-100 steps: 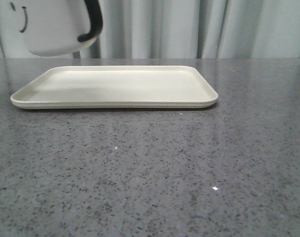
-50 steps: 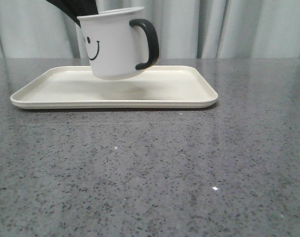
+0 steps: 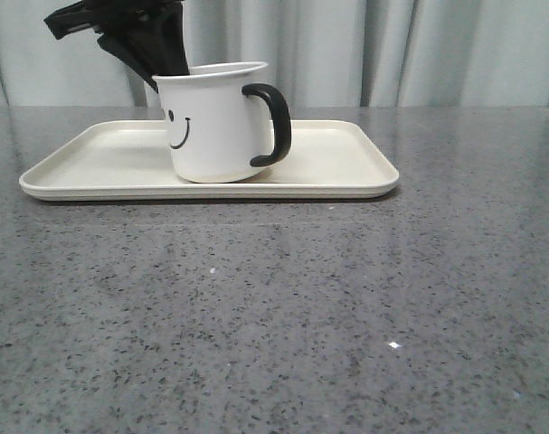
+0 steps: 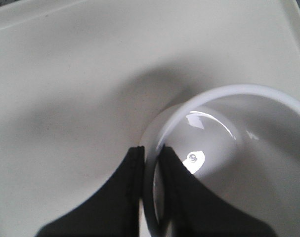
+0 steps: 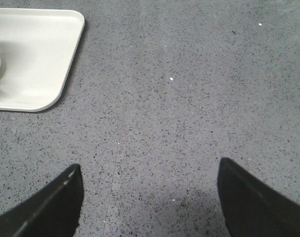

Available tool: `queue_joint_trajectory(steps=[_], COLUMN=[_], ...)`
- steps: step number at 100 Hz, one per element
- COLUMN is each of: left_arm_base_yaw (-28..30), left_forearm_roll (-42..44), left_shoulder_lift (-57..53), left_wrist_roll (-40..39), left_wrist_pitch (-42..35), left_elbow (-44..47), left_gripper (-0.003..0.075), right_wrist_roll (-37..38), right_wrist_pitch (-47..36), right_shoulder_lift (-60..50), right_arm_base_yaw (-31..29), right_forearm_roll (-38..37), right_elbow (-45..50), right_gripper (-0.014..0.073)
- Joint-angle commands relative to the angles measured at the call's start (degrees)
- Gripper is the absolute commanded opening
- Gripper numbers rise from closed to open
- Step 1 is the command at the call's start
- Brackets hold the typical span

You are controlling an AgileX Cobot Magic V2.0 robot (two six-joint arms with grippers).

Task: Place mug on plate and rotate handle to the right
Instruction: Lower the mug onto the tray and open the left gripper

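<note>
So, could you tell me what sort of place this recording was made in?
Probably a lab or test bench, not a home kitchen: a bare speckled grey countertop, a plain pale curtain as backdrop, and only a plate and mug laid out.

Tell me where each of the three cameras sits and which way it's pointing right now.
Front: low at table height, facing forward at the mug on the plate; left gripper shows at the rim.
Left wrist: above the mug, looking down; its fingers pinch the wall.
Right wrist: over bare table, looking down; open right gripper, plate corner.
Shared: all three see the plate.
</note>
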Motion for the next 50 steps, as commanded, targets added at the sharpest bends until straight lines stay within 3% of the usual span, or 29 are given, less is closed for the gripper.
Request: queue_joint_trajectory(steps=[1,50], left_arm_base_yaw=[-0.51,-0.51], left_forearm_roll=[-1.29,-1.17], left_shoulder_lift=[-2.32,-1.74], left_wrist_roll=[0.0,0.0], left_wrist_pitch=[-2.27,-1.51], left_elbow=[-1.84,-1.84], left_gripper=[-0.002,-0.0018], right_wrist_roll=[-0.32,-0.32], right_wrist_pitch=[-4.13,-5.38], right_shoulder_lift=[0.68,0.68], right_arm_base_yaw=[0.08,0.08], right_forearm_roll=[-0.09,-0.09], right_elbow=[-2.02,-2.02], right_gripper=[0.0563,0.0563])
